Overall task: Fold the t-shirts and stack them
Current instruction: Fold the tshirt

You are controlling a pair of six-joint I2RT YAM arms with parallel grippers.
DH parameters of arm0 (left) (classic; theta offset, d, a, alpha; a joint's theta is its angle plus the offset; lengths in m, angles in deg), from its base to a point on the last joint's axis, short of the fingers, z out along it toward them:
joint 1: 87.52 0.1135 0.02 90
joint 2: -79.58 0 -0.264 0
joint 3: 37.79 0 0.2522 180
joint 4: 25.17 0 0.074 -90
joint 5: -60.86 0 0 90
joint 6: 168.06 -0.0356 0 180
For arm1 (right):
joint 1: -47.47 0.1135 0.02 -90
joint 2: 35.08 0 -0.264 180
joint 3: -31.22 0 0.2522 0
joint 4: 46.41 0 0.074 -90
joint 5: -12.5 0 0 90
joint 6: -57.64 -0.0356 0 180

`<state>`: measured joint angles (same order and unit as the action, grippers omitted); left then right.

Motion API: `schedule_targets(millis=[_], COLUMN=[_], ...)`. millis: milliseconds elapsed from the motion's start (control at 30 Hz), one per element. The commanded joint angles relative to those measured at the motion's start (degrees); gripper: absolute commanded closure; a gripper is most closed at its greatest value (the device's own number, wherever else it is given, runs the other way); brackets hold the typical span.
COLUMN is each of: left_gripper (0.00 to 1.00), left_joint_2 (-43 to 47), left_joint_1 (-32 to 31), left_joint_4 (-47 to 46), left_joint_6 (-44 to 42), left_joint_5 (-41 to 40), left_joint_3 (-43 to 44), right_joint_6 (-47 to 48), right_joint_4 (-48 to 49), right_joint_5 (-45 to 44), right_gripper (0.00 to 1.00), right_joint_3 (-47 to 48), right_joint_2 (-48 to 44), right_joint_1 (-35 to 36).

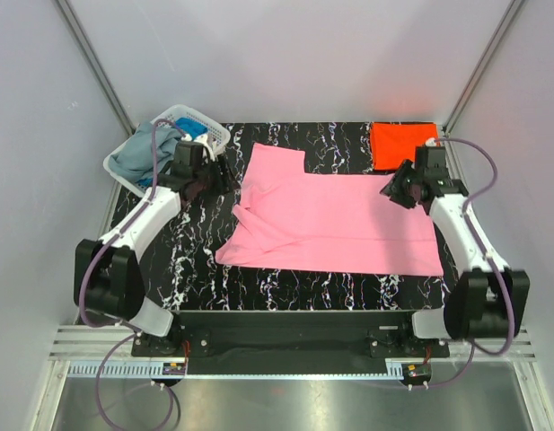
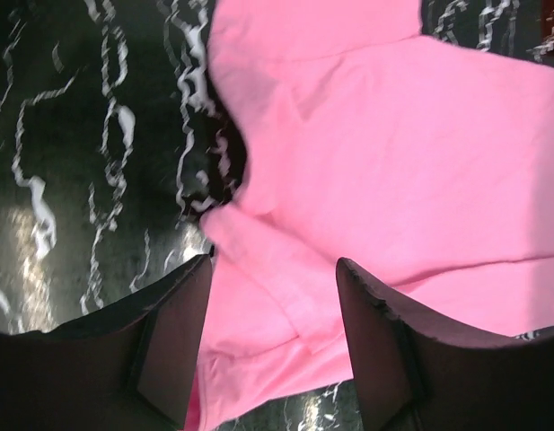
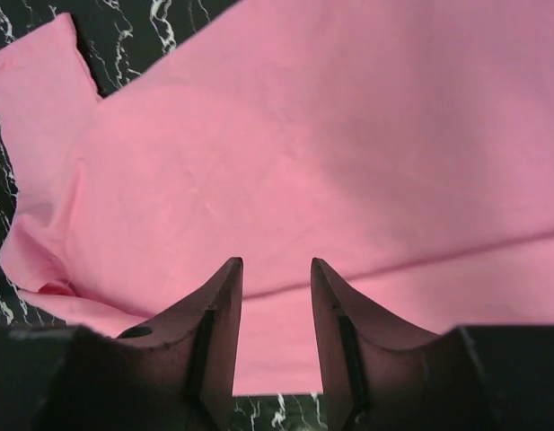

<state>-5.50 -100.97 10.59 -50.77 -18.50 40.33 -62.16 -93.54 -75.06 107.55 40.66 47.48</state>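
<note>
Now the pink t-shirt (image 1: 330,220) lies half-folded (sleeve out); left gripper (image 2: 275,269) and right gripper (image 3: 277,269) parted, empty.

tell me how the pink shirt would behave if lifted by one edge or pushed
The pink t-shirt lies flat with soft creases and folds, so it is probably floppy and would drape when lifted. Pushed, it would likely bunch rather than slide whole across the table.

Near corner of orange-red t-shirt (image 1: 398,142) behind the right arm (image 1: 457,221)
</note>
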Motion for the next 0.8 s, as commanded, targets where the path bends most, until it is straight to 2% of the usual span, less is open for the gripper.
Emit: schedule_targets(millis=[0,167,200,300,467,600,767], left_gripper=[0.39,0.38,0.39,0.39,0.45,0.46,0.46], left_joint_2=[-1.6,-1.4,-1.0,2.2,5.4,4.7,2.8], left_joint_1=[-0.9,-8.6,-11.7,-15.9,-16.9,-17.1,-17.7], left_joint_4=[-2.9,0.9,1.0,-0.5,-5.7,-5.8,-0.5], left_joint_6=[-2.2,-2.8,-2.6,0.0,6.5,8.1,10.8], left_joint_5=[5.4,0.6,0.1,-2.6,-3.2,-7.9,-15.5], left_joint_3=[4.5,3.7,2.3,-4.7,-17.7,-21.2,-22.0], right_joint_6=[2.4,5.1,5.0,5.3,5.4,5.3,5.8], right_joint_4=[4.5,2.1,2.2,2.2,2.3,2.3,0.6], right_joint_5=[7.8,6.7,6.9,7.8,8.7,9.6,7.6], right_gripper=[0.57,0.56,0.56,0.57,0.57,0.57,0.57], right_joint_3=[3.5,7.3,6.8,5.7,2.0,0.5,-0.2], right_joint_2=[8.3,15.0,15.4,15.9,13.6,10.1,8.4], right_joint_1=[2.0,10.5,11.1,12.8,13.1,13.1,13.1])
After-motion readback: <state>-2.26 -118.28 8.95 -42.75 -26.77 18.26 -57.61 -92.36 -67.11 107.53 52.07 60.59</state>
